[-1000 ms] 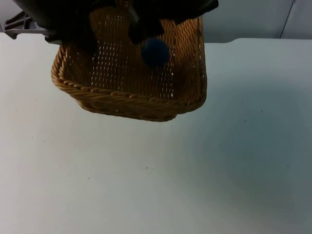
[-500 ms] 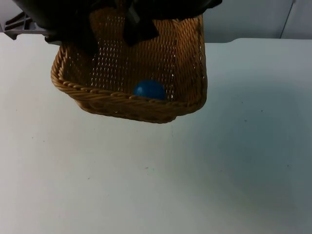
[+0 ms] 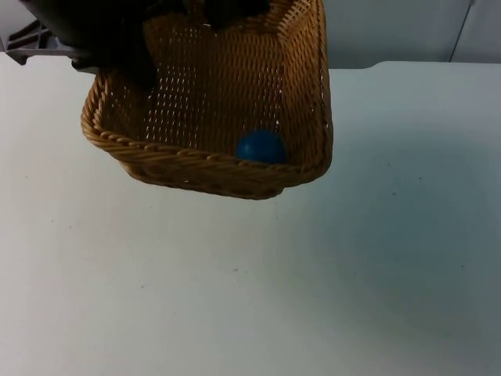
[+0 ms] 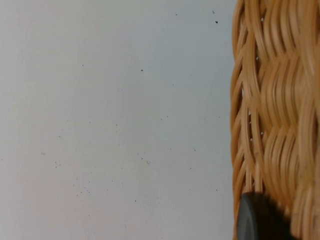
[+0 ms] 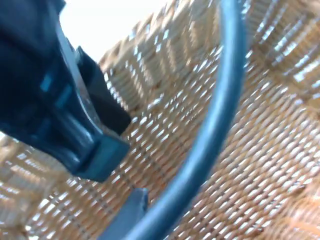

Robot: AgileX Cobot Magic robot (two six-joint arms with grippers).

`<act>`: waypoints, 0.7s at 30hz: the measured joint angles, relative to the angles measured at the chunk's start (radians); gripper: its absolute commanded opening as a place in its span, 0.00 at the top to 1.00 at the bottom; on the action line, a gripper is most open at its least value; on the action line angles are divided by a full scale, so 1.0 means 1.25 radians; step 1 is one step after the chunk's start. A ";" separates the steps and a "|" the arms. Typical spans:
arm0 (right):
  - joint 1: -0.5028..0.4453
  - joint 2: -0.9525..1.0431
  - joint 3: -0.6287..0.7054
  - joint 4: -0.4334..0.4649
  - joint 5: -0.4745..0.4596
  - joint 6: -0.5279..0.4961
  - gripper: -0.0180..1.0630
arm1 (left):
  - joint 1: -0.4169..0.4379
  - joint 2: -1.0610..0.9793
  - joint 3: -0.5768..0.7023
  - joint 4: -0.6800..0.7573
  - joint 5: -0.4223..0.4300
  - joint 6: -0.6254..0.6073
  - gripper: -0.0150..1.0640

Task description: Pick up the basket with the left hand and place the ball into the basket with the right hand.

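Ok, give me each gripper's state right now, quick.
Left gripper: holding the woven tan wicker basket by its rim, lifted off the white table.
Right gripper: above the basket; open. Blue ball lies in the basket.

White table top (image 3: 329, 266), grey partition wall (image 3: 391, 31) behind

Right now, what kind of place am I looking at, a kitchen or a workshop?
Neither, most likely: it looks like a robot test bench. A bare white table ends at a grey wall, and the left pincer holds a wicker basket with a blue ball inside.
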 measured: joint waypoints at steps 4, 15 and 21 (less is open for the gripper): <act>0.000 -0.073 0.000 0.000 0.031 0.017 0.01 | 0.000 0.000 0.000 0.000 0.001 0.000 0.99; -0.002 -0.137 0.000 -0.043 0.058 0.042 0.02 | 0.000 0.000 0.000 -0.001 0.005 0.000 0.99; -0.071 -0.137 0.000 -0.069 0.058 0.064 0.02 | 0.000 0.000 0.000 -0.001 0.005 0.000 0.99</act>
